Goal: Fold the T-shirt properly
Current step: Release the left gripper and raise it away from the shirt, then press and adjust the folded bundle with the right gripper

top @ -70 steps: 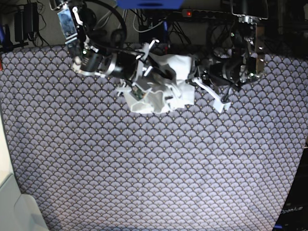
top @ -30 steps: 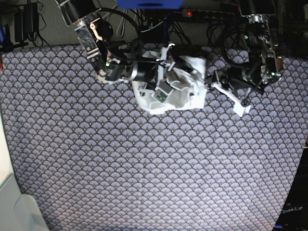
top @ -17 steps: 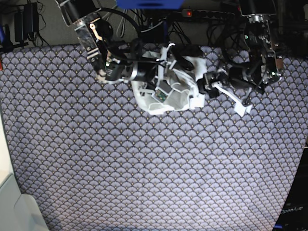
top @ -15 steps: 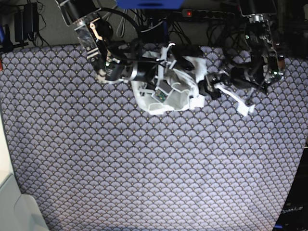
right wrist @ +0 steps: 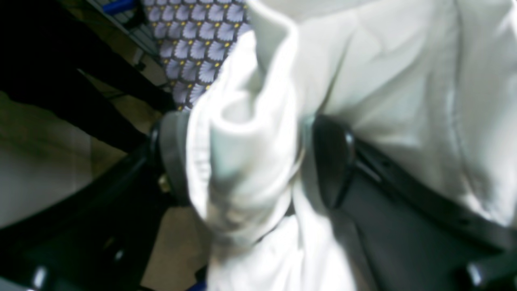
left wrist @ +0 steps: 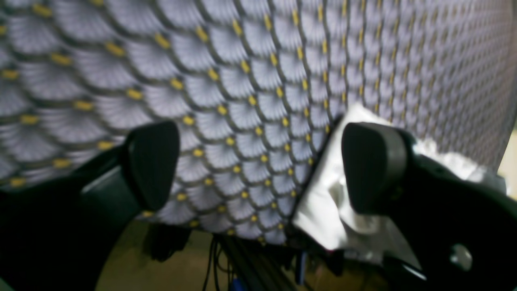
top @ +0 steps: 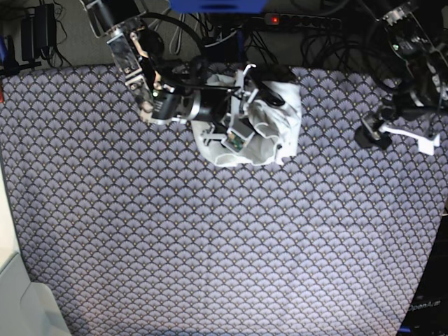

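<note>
The white T-shirt (top: 276, 115) lies crumpled in a heap near the back edge of the table. My right gripper (top: 245, 110) reaches into the heap from the left. In the right wrist view a thick rolled fold of the T-shirt (right wrist: 246, 161) fills the gap between its black fingers (right wrist: 332, 159), but my right gripper (right wrist: 250, 161) is open around it. My left gripper (top: 396, 137) hangs well to the right of the shirt, apart from it. In the left wrist view my left gripper (left wrist: 262, 161) is open with only tablecloth between its pads (left wrist: 153, 161). A corner of the T-shirt (left wrist: 327, 202) shows behind one pad.
A purple fan-patterned cloth (top: 210, 238) covers the whole table. A power strip and tangled cables (top: 301, 21) run along the back edge. A white object (top: 15, 294) sits at the front left corner.
My left gripper has opened, let go of the shirt's right side and drawn away to the right. The right gripper stays in the heap, and the shirt has barely shifted.
</note>
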